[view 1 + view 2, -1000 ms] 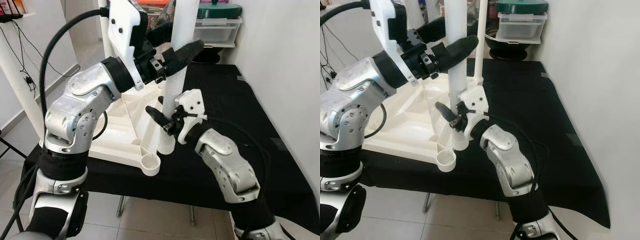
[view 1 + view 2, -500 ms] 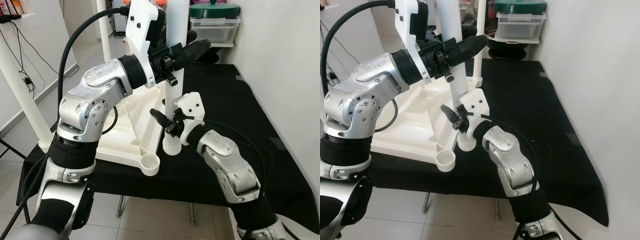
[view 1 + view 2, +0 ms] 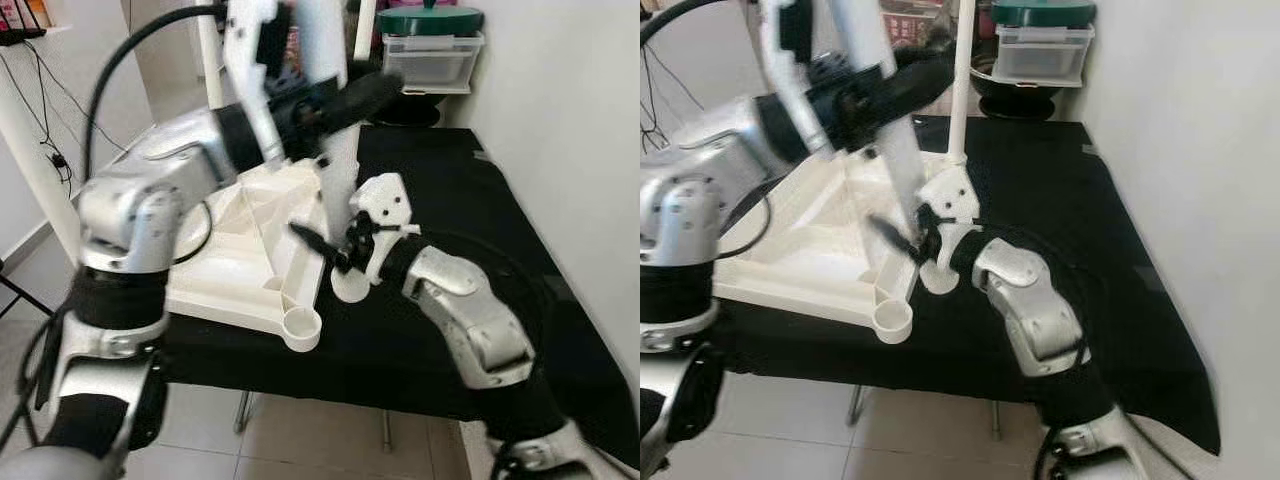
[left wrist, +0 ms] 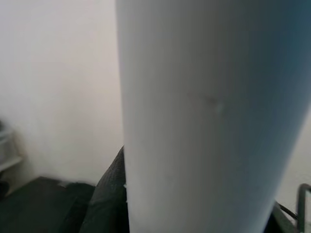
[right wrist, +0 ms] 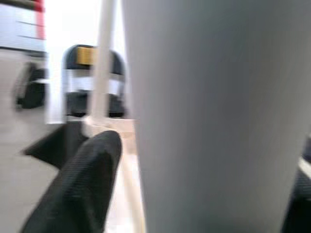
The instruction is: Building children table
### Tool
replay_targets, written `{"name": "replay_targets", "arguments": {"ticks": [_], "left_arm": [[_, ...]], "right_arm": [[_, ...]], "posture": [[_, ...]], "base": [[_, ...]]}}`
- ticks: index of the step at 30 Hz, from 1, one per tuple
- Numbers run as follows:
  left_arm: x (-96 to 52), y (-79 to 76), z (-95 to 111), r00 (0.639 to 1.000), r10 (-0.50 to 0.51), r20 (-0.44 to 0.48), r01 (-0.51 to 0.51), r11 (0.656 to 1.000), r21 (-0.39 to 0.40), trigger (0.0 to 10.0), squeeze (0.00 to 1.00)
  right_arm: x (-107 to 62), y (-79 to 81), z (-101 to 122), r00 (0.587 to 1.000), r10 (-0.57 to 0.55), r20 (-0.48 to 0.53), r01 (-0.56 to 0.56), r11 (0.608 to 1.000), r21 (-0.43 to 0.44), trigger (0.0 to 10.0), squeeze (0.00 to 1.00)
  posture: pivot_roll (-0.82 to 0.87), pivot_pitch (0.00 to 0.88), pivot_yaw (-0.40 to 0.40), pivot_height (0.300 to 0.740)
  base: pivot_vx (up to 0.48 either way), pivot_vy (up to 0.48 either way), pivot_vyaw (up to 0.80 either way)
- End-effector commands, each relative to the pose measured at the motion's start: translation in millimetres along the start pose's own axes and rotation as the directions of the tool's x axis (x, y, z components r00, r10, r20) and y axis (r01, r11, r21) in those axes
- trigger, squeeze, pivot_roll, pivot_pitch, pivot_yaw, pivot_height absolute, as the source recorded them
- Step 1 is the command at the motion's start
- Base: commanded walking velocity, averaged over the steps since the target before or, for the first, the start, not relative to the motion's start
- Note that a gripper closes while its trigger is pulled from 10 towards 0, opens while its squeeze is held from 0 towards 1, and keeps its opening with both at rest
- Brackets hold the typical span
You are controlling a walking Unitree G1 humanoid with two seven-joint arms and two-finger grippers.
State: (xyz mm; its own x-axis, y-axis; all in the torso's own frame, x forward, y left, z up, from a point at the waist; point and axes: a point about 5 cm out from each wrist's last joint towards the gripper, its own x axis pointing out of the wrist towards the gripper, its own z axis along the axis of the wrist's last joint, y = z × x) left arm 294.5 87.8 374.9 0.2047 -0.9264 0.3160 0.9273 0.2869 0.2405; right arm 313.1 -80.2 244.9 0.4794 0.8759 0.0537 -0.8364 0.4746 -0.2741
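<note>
I've got both grippers, left gripper and right gripper, clamped on the loose leg, its foot beside the upturned tabletop, three legs already seated.

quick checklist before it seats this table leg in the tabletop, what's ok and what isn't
1. Left gripper gripping the upper part of the white leg: ok, black fingers on both sides of it.
2. Right gripper on the lower part of the leg: ok, jaws around it near the foot.
3. Leg upright: not ok, it tilts, top leaning to the robot's left.
4. Leg's lower end in a socket: not ok, its round foot is held above the black cloth beside the tabletop.
5. Near corner socket free: ok, it looks open and unblocked.
6. Steady view: not ok, the left arm is blurred in both eye views.
</note>
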Motion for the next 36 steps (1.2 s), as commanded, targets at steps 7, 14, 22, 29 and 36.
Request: {"name": "replay_targets", "arguments": {"ticks": [7,14,22,29,36], "left_arm": [[8.5,-15.9,-1.4,0.966,-0.259,0.018,0.259,0.962,-0.087,0.0,0.0],[20.4,-16.6,-2.8,0.942,-0.336,0.015,0.336,0.939,-0.073,0.0,0.0],[25.6,-17.8,-5.6,0.919,-0.393,0.015,0.393,0.917,-0.074,0.0,0.0],[32.5,-16.1,-0.4,0.905,-0.424,0.02,0.425,0.904,-0.045,0.0,0.0],[36.8,-13.0,5.8,0.898,-0.439,0.015,0.439,0.898,-0.013,0.0,0.0]], "right_arm": [[11.5,11.0,4.0,0.956,0.294,0.015,-0.295,0.954,0.061,10.0,0.0],[37.8,28.5,-7.9,0.914,0.404,-0.03,-0.398,0.91,0.112,10.0,0.0],[41.5,52.5,-13.0,0.829,0.559,0.017,-0.551,0.811,0.196,0.0,0.0],[41.8,60.2,-14.3,0.804,0.591,0.056,-0.587,0.777,0.227,0.0,0.0],[42.1,63.0,-16.3,0.796,0.604,0.047,-0.593,0.762,0.26,0.0,0.0]], "posture": [[0.03,0.0,-0.052,0.74],[0.02,0.0,-0.053,0.74],[0.01,0.0,-0.048,0.74],[0.01,0.0,-0.044,0.74],[0.01,0.0,-0.043,0.74]], "base": [[0.0,0.0,0.0],[0.0,0.0,0.0],[0.0,0.0,0.0],[0.0,0.0,0.0],[0.0,0.0,0.0]]}}
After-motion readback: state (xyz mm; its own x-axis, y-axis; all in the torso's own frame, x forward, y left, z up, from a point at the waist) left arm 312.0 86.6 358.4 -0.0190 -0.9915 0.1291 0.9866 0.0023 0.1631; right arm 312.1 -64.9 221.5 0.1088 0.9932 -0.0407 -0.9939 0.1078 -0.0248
